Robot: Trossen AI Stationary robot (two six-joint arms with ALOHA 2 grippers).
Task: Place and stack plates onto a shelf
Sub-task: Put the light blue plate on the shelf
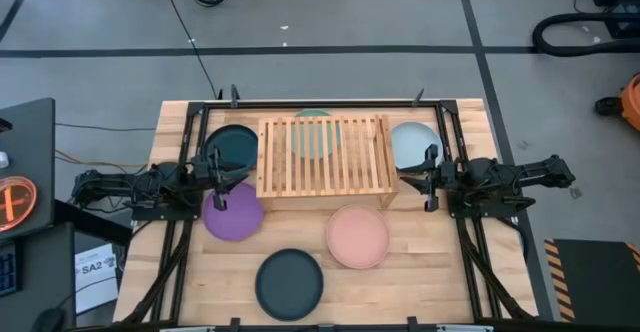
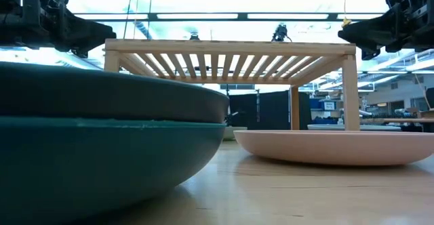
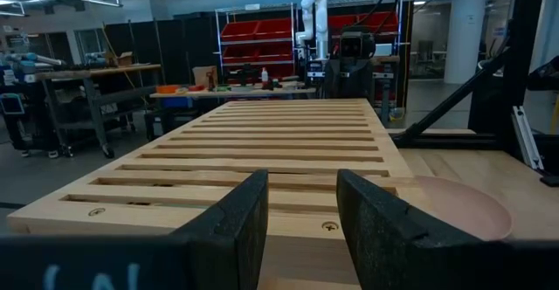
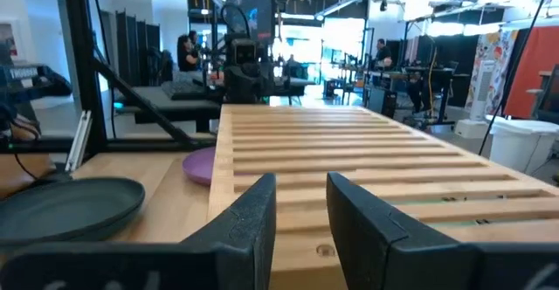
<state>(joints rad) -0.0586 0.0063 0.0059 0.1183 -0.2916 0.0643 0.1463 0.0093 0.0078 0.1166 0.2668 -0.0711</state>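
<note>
In the high view, nearest the bottom edge of the frame, a charcoal plate [image 1: 289,283] lies stacked on a teal plate, with a salmon pink plate [image 1: 357,236] just up and to the right of it and a purple plate [image 1: 233,213] at centre left. Above these, in the middle of the frame, stands the shelf [image 1: 324,155], its slatted top bare; a mint green plate [image 1: 314,135] shows through the slats beneath its upper part. A dark teal plate [image 1: 232,147] lies just beside the shelf's left end and a pale blue-white plate [image 1: 412,144] just beside its right end. The left hand [image 1: 216,180] hovers at the left end of the shelf, over the purple and teal plates, its fingers [image 3: 234,229] a narrow gap apart and holding nothing. The right hand [image 1: 428,180] hovers at the right end of the shelf, its fingers [image 4: 253,224] likewise slightly parted and empty.
</note>
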